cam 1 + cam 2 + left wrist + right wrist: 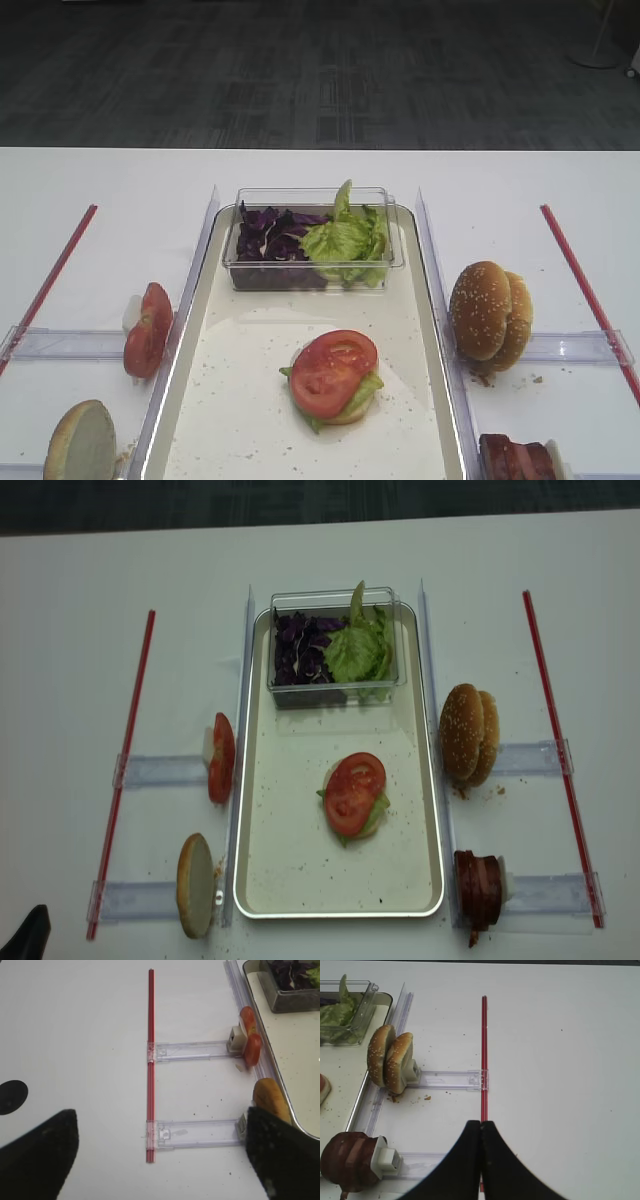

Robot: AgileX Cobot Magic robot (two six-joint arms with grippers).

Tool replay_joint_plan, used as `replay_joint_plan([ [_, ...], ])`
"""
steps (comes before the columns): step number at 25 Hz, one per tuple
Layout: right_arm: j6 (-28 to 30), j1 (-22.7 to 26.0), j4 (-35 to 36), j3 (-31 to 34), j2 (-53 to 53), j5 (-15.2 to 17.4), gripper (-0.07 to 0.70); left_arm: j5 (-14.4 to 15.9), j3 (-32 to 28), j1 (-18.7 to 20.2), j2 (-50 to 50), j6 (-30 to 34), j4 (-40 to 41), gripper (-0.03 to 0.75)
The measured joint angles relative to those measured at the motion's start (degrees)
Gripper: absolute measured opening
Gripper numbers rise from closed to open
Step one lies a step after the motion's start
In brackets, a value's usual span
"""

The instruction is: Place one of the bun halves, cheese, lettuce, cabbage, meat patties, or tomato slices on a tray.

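- Clear plastic forms the small tub (312, 238) that stands at the far end of the tray (262, 880); we see no readable writing or label on any item.
- We find the cabbage (270, 236) in the tub's left half and the lettuce (345, 240) in its right half, the two touching.
- We see the tray's pale floor speckled with crumbs; near its middle a tomato slice (332, 371) lies on top of a lettuce leaf and a bun half.
- Left of the tray, we note spare tomato slices (147, 329) standing on edge in a clear plastic strip (192, 1051), and a bun half (80, 441) on edge in the nearer strip.
- Right of the tray, we note two seeded bun halves (490, 311) upright on edge, and the meat patties (479, 886) on edge in the nearer strip.
- We see a red rod (124, 765) at the outer end of each side's strips.
- We observe a white tabletop (100, 180) and a dark carpeted floor beyond it.
- We read the left gripper (160, 1150) as spread wide over the left strips, holding nothing.
- We read the right gripper (480, 1132) as pressed together, empty, above the right red rod.
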State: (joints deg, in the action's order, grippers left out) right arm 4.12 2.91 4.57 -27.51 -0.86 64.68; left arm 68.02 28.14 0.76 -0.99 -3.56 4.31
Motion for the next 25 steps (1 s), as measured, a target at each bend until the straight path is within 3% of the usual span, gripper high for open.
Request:
replay_joint_plan([
  [9, 0.0, 0.0, 1.9, 0.0, 0.0, 0.0, 0.041, 0.0, 0.0, 0.0, 0.0, 0.0, 0.0, 0.618],
  [16, 0.0, 0.0, 2.2, 0.0, 0.0, 0.0, 0.116, 0.0, 0.0, 0.0, 0.0, 0.0, 0.0, 0.618],
  [22, 0.0, 0.0, 2.2, 0.0, 0.0, 0.0, 0.292, 0.0, 0.0, 0.0, 0.0, 0.0, 0.0, 0.618],
  [25, 0.0, 0.0, 2.2, 0.0, 0.0, 0.0, 0.455, 0.0, 0.0, 0.0, 0.0, 0.0, 0.0, 0.618],
])
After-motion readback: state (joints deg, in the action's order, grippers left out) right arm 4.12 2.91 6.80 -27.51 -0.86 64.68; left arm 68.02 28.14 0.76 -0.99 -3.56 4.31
